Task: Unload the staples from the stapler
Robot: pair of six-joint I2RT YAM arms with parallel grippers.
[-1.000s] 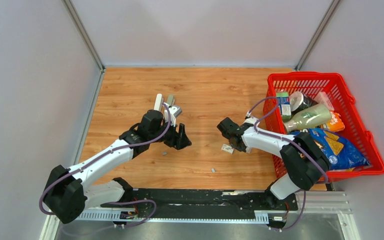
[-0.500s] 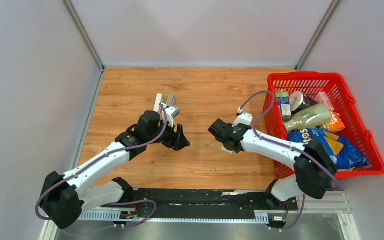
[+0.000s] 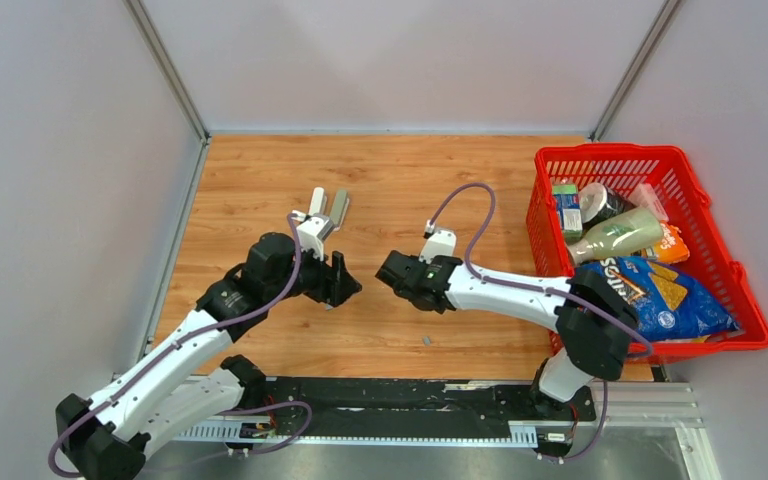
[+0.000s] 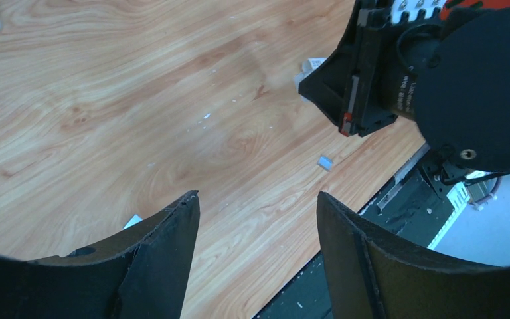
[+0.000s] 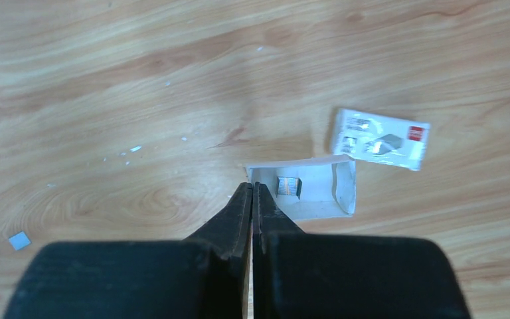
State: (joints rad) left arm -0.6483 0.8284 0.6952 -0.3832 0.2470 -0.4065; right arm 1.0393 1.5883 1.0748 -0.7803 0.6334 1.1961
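The stapler (image 3: 325, 208) lies open on the wood, its white and grey bars splayed, behind my left gripper (image 3: 338, 280). That gripper (image 4: 257, 199) hovers open over bare wood with nothing between its fingers. A short strip of staples (image 5: 289, 186) sits in a small open white box (image 5: 319, 199). My right gripper (image 5: 252, 187) is shut, its tips touching the box's left corner. In the top view the right gripper (image 3: 392, 272) hides the box. Loose grey staple bits lie on the table: one (image 3: 426, 340) near the front edge, also in the left wrist view (image 4: 324, 162), another (image 5: 18, 240) to the left.
A white printed packet (image 5: 380, 139) lies just beyond the box. A red basket (image 3: 660, 160) full of groceries stands at the right edge. The two grippers face each other closely at mid-table, and the black rail (image 3: 410, 395) runs along the near edge.
The right gripper has swept left across the table toward the left gripper, and the white box has come with it. The left arm has drawn back slightly to the left, still open.
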